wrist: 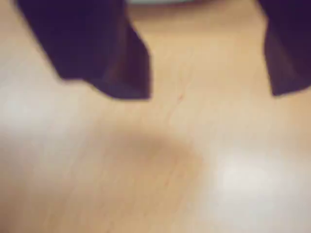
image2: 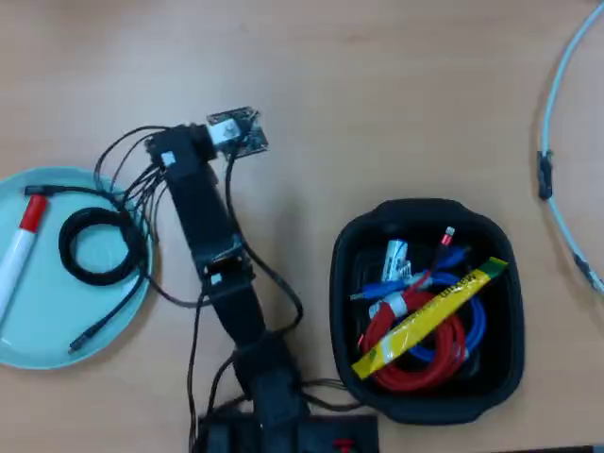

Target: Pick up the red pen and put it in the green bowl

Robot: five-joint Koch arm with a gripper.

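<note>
In the overhead view the red pen (image2: 17, 255), white barrel with a red cap, lies inside the green bowl (image2: 42, 340) at the far left. A coiled black cable (image2: 99, 247) lies in the bowl beside it. The arm (image2: 203, 222) reaches from the bottom edge up to the left, and its wrist end (image2: 175, 149) is just past the bowl's upper right rim. In the blurred wrist view my gripper (wrist: 209, 92) shows two dark jaws wide apart over bare wood, with nothing between them. A pale sliver at the top edge (wrist: 155, 2) may be the bowl's rim.
A black rounded-square tub (image2: 349, 283) at the lower right holds red and blue cables and a yellow strip. A pale cable (image2: 552, 113) curves along the right edge. The wooden table (image2: 377, 94) is bare across the top middle.
</note>
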